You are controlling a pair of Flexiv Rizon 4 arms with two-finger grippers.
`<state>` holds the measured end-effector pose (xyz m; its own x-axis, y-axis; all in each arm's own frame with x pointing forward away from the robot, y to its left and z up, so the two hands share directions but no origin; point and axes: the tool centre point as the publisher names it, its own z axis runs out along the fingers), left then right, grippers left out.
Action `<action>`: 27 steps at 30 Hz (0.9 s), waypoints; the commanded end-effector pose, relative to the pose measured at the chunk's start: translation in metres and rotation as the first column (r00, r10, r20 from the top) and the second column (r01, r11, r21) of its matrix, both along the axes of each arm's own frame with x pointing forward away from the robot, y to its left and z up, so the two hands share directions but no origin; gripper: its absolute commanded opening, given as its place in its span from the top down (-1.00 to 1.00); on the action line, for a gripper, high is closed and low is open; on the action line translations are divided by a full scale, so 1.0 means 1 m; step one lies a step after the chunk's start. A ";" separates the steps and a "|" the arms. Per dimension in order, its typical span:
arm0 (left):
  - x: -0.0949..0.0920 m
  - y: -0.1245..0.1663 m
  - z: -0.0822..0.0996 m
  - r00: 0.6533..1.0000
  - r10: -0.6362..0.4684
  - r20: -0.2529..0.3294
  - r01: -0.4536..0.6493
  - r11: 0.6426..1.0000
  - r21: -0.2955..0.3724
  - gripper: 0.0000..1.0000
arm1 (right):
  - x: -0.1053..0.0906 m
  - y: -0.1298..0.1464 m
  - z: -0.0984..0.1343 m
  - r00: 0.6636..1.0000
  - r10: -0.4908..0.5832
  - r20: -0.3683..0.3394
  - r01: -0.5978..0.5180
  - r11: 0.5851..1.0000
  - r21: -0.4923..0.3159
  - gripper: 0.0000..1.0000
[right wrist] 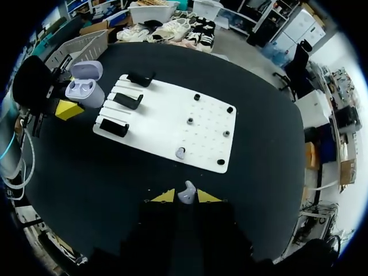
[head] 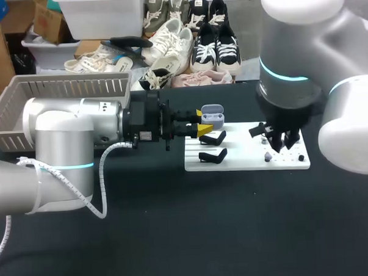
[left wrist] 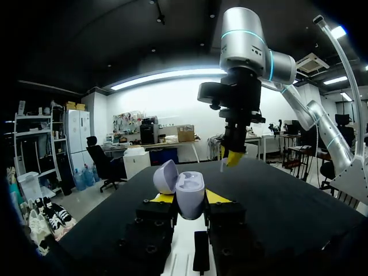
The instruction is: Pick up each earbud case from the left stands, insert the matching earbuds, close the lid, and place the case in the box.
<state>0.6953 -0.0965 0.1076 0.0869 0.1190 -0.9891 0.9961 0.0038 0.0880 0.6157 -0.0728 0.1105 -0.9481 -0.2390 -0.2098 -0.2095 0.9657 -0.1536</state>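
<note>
Right now your right gripper (right wrist: 186, 197) has its yellow tips closed on a small pale earbud (right wrist: 187, 192), pinched at the very ends of the fingers and hanging above the peg side of the white board (right wrist: 202, 129). A second earbud (right wrist: 180, 153) rests on that board just ahead of it.

Your left gripper (left wrist: 190, 200) is clamped on the lavender earbud case (left wrist: 190, 195) from both sides, with the lid (left wrist: 165, 176) hinged open. It holds the case above the black stands (right wrist: 127, 101) at the board's other end, well apart from the right gripper. The grey basket (head: 66, 88) sits beyond the left arm.

The risk lies in the insertion. The earbud is gripped by so little of its surface that it could twist or slip if it touches the case rim off-centre. A downward push could also tip the case in the left fingers. I cannot tell which pocket this bud matches, so check its orientation before you commit.
</note>
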 end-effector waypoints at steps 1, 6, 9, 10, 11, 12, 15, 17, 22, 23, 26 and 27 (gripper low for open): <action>-0.001 0.000 0.000 1.000 0.005 0.002 -0.005 1.000 -0.001 1.00 | -0.004 0.014 0.008 0.997 -0.066 0.028 0.066 0.998 -0.020 1.00; -0.001 0.000 0.000 1.000 0.005 0.002 -0.005 1.000 -0.001 1.00 | -0.001 0.030 0.020 0.978 -0.208 0.008 0.207 0.969 -0.135 1.00; -0.001 0.000 0.000 1.000 0.005 0.002 -0.005 1.000 -0.001 1.00 | 0.004 0.038 0.026 0.953 -0.303 -0.011 0.299 0.945 -0.132 1.00; -0.001 0.000 0.000 1.000 0.005 0.002 -0.005 1.000 -0.001 1.00 | 0.006 0.040 0.028 0.944 -0.330 -0.031 0.324 0.938 -0.122 1.00; -0.001 0.000 0.000 1.000 0.005 0.002 -0.005 1.000 -0.001 1.00 | 0.007 0.042 0.030 0.934 -0.354 -0.046 0.347 0.931 -0.117 1.00; -0.001 0.000 0.000 1.000 0.005 0.002 -0.005 1.000 -0.001 1.00 | 0.008 0.044 0.031 0.928 -0.370 -0.046 0.364 0.925 -0.108 1.00; -0.001 0.000 0.000 1.000 0.005 0.002 -0.005 1.000 -0.001 1.00 | 0.011 0.049 0.034 0.913 -0.403 -0.070 0.397 0.914 -0.088 1.00; -0.001 0.000 0.000 1.000 0.005 0.002 -0.005 1.000 -0.001 1.00 | 0.013 0.052 0.035 0.908 -0.412 -0.070 0.407 0.910 -0.078 1.00; -0.001 0.000 0.000 1.000 0.005 0.002 -0.005 1.000 -0.001 1.00 | 0.012 0.052 0.039 0.910 -0.410 -0.060 0.407 0.912 -0.055 1.00; -0.001 0.000 0.000 1.000 0.005 0.002 -0.005 1.000 -0.001 1.00 | 0.012 0.052 0.039 0.910 -0.410 -0.060 0.407 0.912 -0.055 1.00; -0.001 0.000 0.000 1.000 0.005 0.002 -0.005 1.000 -0.001 1.00 | 0.012 0.052 0.039 0.910 -0.410 -0.060 0.407 0.912 -0.055 1.00; -0.001 0.000 0.000 1.000 0.005 0.002 -0.005 1.000 -0.001 1.00 | 0.012 0.052 0.039 0.910 -0.410 -0.060 0.407 0.912 -0.055 1.00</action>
